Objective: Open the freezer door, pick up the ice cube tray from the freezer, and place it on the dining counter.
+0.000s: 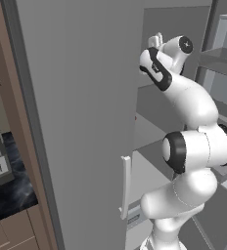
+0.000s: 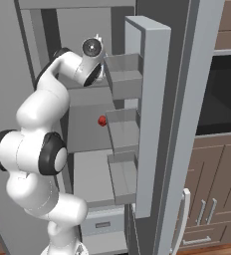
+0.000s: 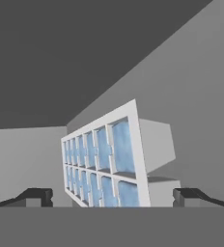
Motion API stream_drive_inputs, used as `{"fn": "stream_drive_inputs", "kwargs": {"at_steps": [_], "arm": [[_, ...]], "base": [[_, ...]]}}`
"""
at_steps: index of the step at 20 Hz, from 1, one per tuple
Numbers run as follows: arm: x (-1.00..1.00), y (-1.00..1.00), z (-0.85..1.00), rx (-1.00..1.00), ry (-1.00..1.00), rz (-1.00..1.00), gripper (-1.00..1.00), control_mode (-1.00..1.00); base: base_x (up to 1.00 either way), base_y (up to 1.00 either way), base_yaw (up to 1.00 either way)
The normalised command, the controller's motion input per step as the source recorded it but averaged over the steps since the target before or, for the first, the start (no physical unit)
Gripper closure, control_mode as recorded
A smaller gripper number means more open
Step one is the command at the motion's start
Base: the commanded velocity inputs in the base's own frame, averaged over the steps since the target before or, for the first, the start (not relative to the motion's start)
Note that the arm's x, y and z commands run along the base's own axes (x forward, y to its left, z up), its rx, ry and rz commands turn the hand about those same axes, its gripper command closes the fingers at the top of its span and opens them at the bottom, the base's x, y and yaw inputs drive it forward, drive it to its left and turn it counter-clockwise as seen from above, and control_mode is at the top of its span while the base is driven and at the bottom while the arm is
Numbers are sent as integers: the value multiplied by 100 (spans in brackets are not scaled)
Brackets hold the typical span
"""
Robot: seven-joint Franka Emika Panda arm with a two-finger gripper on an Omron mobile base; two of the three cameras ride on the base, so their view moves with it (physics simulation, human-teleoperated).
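reaching into the freezer past the swung-open freezer door (image 2: 152, 119), the pincer (image 3: 112, 197) stands released, straddling the ice cube tray (image 3: 104, 161) just ahead; advance squarely, then clamp its rim.

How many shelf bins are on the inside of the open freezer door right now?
3, stacked on the freezer door's inner face in the right base view: top bin, middle bin, bottom bin. The arm may hide part of the top one.
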Motion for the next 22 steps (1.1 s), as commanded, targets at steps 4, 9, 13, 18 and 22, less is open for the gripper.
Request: {"fn": "stream_drive_inputs", "kwargs": {"at_steps": [4,9,13,18,22], "arm": [[10,0,-22,0,0,0,-100,-100],[15,0,-22,0,0,0,-100,-100],[18,0,-22,0,0,0,-100,-100],[13,0,-22,0,0,0,-100,-100],[5,0,-22,0,0,0,-100,-100]], "base": [[0,0,0],[0,0,0],[0,0,0],[0,0,0],[0,0,0]]}}
